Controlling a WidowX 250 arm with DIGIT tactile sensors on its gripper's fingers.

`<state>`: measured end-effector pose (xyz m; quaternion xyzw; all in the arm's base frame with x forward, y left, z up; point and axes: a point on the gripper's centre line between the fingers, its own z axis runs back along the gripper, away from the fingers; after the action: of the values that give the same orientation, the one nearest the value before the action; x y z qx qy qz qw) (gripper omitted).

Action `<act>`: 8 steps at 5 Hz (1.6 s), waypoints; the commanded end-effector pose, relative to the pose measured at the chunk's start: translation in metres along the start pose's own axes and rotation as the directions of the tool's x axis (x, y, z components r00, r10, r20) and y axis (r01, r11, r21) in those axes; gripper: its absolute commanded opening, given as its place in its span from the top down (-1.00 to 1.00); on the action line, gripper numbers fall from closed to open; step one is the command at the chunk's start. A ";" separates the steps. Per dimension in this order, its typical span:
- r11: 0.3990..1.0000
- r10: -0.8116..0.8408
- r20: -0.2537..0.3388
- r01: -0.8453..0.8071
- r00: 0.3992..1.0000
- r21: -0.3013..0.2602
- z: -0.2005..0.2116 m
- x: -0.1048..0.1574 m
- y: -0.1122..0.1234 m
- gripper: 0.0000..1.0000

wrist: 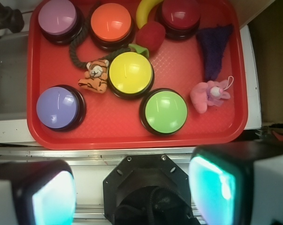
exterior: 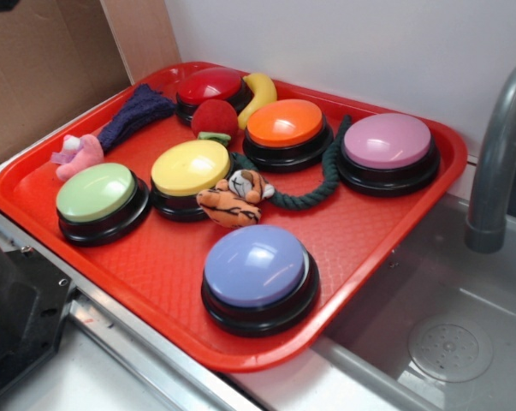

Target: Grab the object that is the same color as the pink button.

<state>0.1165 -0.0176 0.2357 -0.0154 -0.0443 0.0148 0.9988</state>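
Approach is the step in hand, I judge, because the gripper (wrist: pixel 132 197) hangs high above the near edge of the red tray (wrist: pixel 132 138) with its fingers spread wide and nothing between them. The pink plush toy (wrist: pixel 208 95) matches the pink button (wrist: pixel 58 18) in colour. It lies just beside the green button (wrist: pixel 164 111), on the side away from the yellow button (wrist: pixel 130 73), and it touches the tip of the dark purple cloth (wrist: pixel 215 49). I would centre the fingers over the fat pink body, not over the thin white loop, then descend straight. The risk, I think, is to pinch the cloth or to press the green button.
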 end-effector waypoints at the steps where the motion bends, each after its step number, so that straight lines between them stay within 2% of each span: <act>1: 1.000 0.000 0.000 0.000 1.000 0.000 0.000 0.000 0.000 -1.00; 2: 0.987 0.157 0.015 -0.158 0.987 0.040 -0.004 -0.004 0.017 -1.00; 3: 0.936 0.347 0.057 -0.349 0.936 0.035 -0.023 0.001 0.039 -1.00; 4: 0.842 0.538 0.053 -0.540 0.841 0.007 -0.045 0.002 0.063 -1.00; 6: 0.612 0.785 0.112 -0.791 0.609 0.016 -0.094 0.006 0.109 -1.00; 7: 0.557 0.825 0.107 -0.831 0.555 0.009 -0.115 0.012 0.124 -1.00; 8: 0.486 0.863 0.156 -0.874 0.480 -0.001 -0.133 0.019 0.136 -1.00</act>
<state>0.1460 0.1107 0.0959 0.0025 -0.0807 0.5146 0.8536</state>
